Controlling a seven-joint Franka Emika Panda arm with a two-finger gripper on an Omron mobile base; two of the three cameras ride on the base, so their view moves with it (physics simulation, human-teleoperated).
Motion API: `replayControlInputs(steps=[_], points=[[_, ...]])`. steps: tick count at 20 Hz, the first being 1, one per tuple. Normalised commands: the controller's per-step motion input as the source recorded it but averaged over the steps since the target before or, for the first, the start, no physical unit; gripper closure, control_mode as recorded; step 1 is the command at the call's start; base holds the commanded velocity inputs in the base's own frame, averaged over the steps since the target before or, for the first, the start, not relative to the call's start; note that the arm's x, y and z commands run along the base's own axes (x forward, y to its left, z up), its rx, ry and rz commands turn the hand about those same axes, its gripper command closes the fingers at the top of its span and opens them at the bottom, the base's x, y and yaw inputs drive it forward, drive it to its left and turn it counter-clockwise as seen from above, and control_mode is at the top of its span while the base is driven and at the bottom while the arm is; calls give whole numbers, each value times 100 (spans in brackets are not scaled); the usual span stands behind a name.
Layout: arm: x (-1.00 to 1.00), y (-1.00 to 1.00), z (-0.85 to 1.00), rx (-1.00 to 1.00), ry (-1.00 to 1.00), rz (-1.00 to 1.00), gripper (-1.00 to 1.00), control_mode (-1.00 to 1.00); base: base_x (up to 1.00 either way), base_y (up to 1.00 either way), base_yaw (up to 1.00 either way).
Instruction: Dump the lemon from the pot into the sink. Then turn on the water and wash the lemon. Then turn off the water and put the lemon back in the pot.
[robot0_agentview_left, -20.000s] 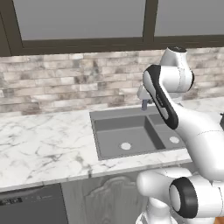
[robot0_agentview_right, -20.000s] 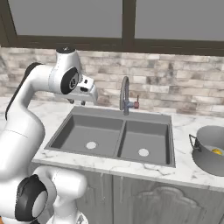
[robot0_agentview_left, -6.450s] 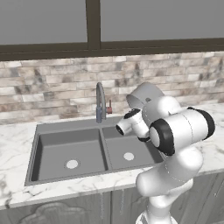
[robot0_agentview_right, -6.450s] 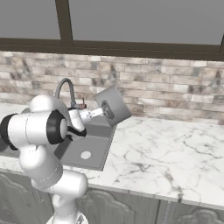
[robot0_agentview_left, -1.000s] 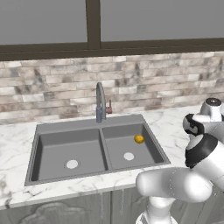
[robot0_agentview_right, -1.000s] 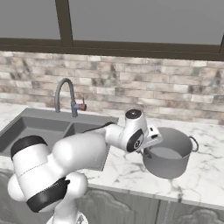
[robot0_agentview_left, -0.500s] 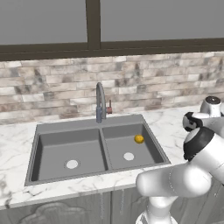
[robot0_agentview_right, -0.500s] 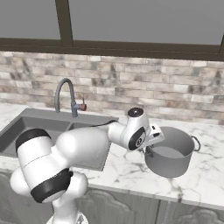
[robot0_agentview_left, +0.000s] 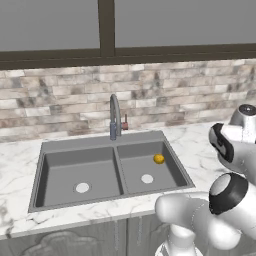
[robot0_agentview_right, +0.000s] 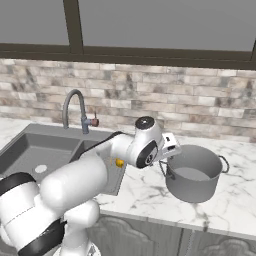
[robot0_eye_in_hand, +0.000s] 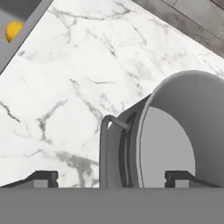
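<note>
Marble counter (robot0_agentview_right: 150, 200), brick wall (robot0_agentview_left: 60, 107), prob. window (robot0_agentview_left: 50, 25).

The white arm reaches out low and to the right, bent at a dark elbow joint, with its hand ending beside the pot (robot0_agentview_right: 194, 172) on the counter. The gripper (robot0_eye_in_hand: 111, 177) points down along the near side of the pot, its two dark finger tips spread wide apart. The pot's loop handle (robot0_eye_in_hand: 109, 144) sits in the gap between them, with clear space on either side, so nothing is pinched. From the left side, the arm's upper links stand bunched at the right edge.
</note>
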Motion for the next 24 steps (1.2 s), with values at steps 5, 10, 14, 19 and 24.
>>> replayControlInputs(steps=[5, 10, 14, 19, 24], points=[[-28, 70, 90, -3, -18, -1, -100, -100, 0, 0, 0], [-11, 78, 67, 0, -8, 0, -100, -100, 0, 0, 0], [-1, 75, 42, 1, -1, 0, -100, -100, 0, 0, 0], [0, 54, 21, 23, 0, -7, -100, -100, 0, 0, 0], [6, 34, 2, 37, 0, -7, -100, -100, 0, 0, 0]])
